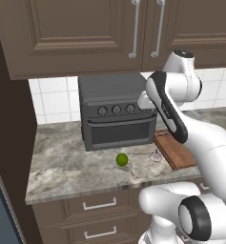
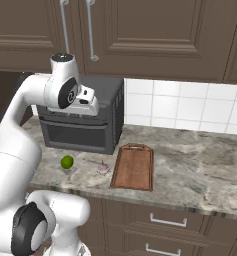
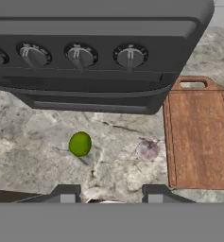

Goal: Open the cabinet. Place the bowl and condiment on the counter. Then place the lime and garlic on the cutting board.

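Observation:
The cabinet (image 1: 81, 33) hangs above the counter (image 1: 66, 164) with both doors shut, its silver bar handles side by side. A green lime (image 3: 80, 143) and a pale garlic (image 3: 148, 149) lie on the stone in front of the oven. The cutting board (image 3: 198, 137) lies just right of the garlic, bare. My gripper (image 3: 111, 196) hovers high in front of the oven, open, with nothing between its fingers, and looks down at the lime and garlic. The bowl and condiment are out of view. The lime (image 1: 122, 159), garlic (image 1: 155, 156) and cutting board (image 2: 134, 167) also show from the base.
A dark grey toaster oven (image 1: 115, 112) with several knobs stands against the tiled wall, behind the lime. Drawers with short silver handles (image 1: 99, 205) run under the counter. Bare marbled stone stretches to the right of the board (image 2: 200, 160).

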